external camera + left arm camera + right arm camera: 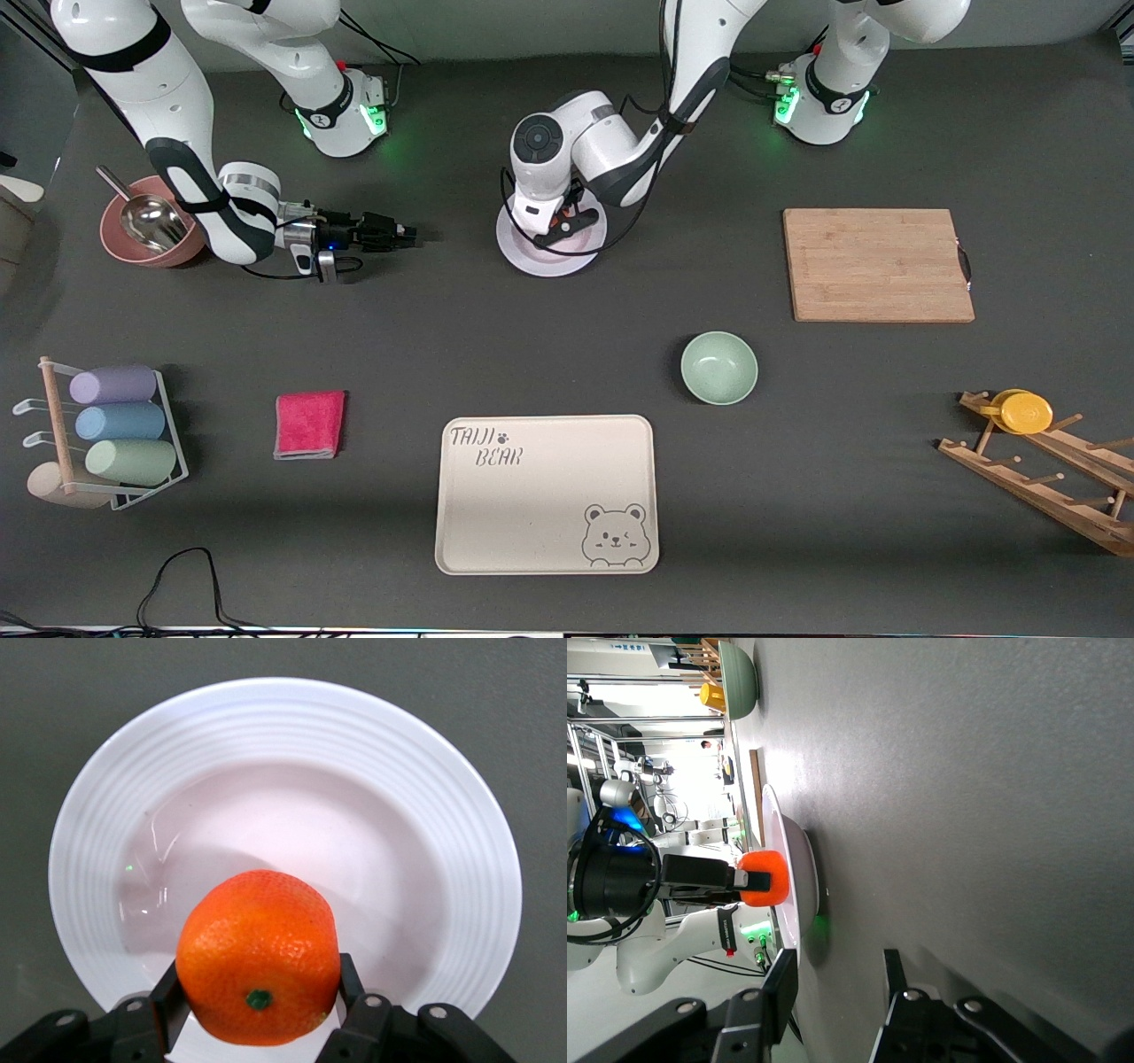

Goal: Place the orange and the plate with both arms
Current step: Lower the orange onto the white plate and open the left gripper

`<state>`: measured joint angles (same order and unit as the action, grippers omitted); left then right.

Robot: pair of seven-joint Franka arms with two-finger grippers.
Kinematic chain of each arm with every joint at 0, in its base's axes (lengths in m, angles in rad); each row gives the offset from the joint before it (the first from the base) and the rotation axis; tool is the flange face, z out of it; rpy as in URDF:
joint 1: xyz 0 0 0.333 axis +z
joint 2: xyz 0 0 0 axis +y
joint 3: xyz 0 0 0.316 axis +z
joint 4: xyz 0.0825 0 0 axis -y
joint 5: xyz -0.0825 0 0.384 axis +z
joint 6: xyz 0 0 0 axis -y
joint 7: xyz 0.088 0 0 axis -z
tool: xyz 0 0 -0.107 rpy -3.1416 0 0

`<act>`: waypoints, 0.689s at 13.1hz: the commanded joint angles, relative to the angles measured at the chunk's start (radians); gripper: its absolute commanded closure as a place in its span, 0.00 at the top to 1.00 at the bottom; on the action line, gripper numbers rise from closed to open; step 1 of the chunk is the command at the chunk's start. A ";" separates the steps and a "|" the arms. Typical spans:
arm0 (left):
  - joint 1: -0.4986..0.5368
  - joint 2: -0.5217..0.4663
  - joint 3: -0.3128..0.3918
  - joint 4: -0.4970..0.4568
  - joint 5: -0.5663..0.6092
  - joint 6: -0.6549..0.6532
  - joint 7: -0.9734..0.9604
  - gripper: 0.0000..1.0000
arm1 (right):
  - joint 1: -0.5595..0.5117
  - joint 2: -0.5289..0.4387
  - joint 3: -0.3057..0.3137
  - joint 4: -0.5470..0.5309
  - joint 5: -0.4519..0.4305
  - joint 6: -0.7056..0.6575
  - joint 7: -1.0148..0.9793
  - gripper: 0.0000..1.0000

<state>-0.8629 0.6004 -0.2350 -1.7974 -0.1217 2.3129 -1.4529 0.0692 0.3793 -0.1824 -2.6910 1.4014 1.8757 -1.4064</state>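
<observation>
The white plate lies on the dark table between the two arm bases; it fills the left wrist view. My left gripper is right over the plate, shut on the orange, which is held low over the plate's hollow. I cannot tell whether the orange touches the plate. My right gripper is low over the table beside the plate, toward the right arm's end, open and empty, pointing at the plate. In the right wrist view its gripper faces the plate's rim and the orange.
A pink bowl with a metal scoop sits by the right arm. A wooden cutting board, a green bowl, a cream bear tray, a pink cloth, a cup rack and a wooden rack with a yellow cup are nearer the camera.
</observation>
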 commanded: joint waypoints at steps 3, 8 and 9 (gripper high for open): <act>0.004 -0.025 0.020 0.004 -0.010 -0.038 -0.017 1.00 | 0.007 0.047 0.000 0.017 0.016 -0.006 -0.065 0.46; 0.201 -0.250 0.019 0.009 -0.010 -0.344 0.171 1.00 | 0.011 0.062 0.003 0.022 0.027 0.000 -0.082 0.46; 0.261 -0.307 0.020 0.012 -0.010 -0.427 0.230 1.00 | 0.012 0.063 0.015 0.023 0.048 0.003 -0.082 0.46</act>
<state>-0.7101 0.4379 -0.2099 -1.7529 -0.1211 2.0275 -1.3430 0.0696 0.4018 -0.1808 -2.6845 1.4040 1.8760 -1.4519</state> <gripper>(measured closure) 0.000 0.542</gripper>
